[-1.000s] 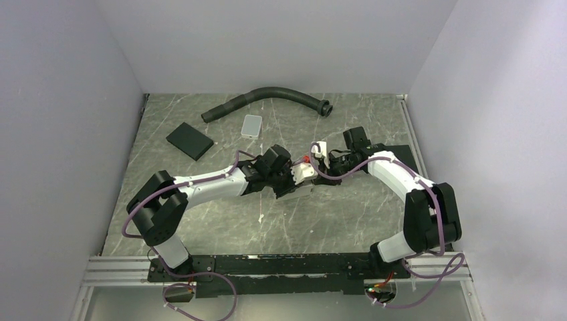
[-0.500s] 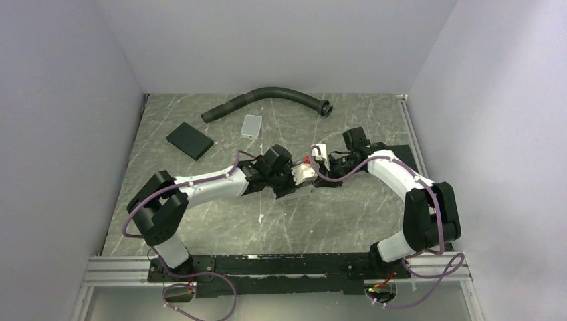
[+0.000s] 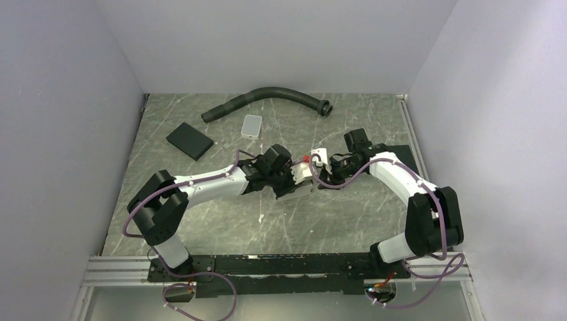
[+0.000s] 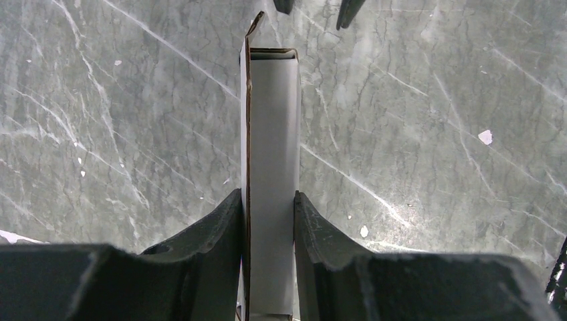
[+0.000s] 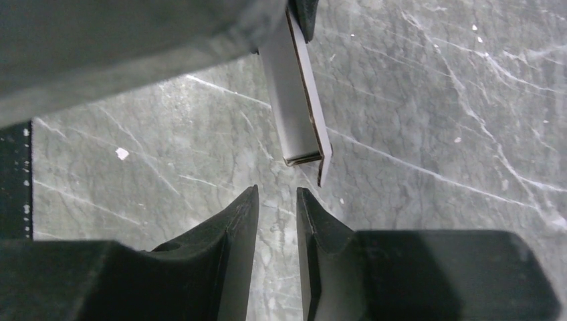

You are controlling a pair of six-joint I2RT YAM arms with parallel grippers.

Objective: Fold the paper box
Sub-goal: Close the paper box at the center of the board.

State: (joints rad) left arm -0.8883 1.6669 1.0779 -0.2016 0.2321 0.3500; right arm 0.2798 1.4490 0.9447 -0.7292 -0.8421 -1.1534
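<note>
Right tool [image 5: 276, 192] has just spread, empty, just off the paper box [image 5: 294, 114]; left tool [image 4: 267, 195] pinches the box, whose end looks unclosed yet.

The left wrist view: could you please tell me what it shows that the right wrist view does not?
Only the left wrist view shows how the left gripper holds the paper box: one finger is pressed against each side, and the long white face runs away between them. Both wrist views show the gap between the fingers of the right gripper, which is narrow and empty and sits just short of the box's end. Both views show the paper box, a flap edge sticking out at that end, and the grey marbled table.
</note>
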